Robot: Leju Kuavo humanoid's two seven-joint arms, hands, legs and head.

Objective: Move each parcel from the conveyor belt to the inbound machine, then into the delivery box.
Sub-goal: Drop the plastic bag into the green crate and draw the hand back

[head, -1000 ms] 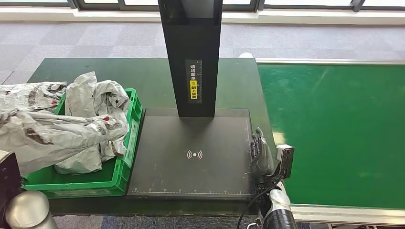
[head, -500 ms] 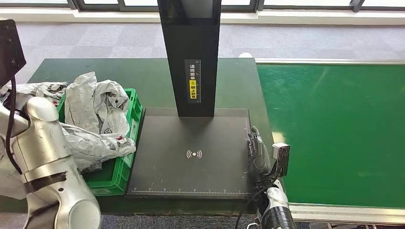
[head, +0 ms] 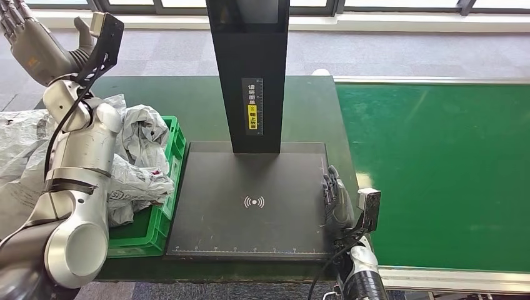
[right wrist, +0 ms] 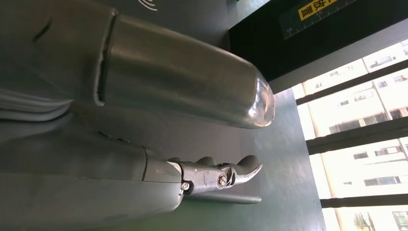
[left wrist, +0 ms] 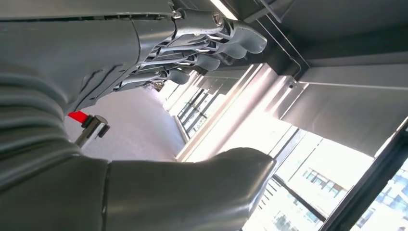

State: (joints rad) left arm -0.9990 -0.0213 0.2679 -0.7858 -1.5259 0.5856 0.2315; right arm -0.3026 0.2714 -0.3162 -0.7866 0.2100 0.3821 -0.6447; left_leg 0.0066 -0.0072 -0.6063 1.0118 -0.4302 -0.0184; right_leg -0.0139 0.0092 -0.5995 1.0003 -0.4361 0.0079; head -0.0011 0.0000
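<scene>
Meanwhile crumpled grey parcels fill the green box; both hands' fingers released, empty

Green table: crate, scanner base.

Conveyor belt: bare green surface, open from above. Inbound machine platform: flat top unoccupied; black upright column blocks its far edge; right hand stands at its right edge. Green delivery box: heaped with grey parcels, left arm overhanging.
</scene>
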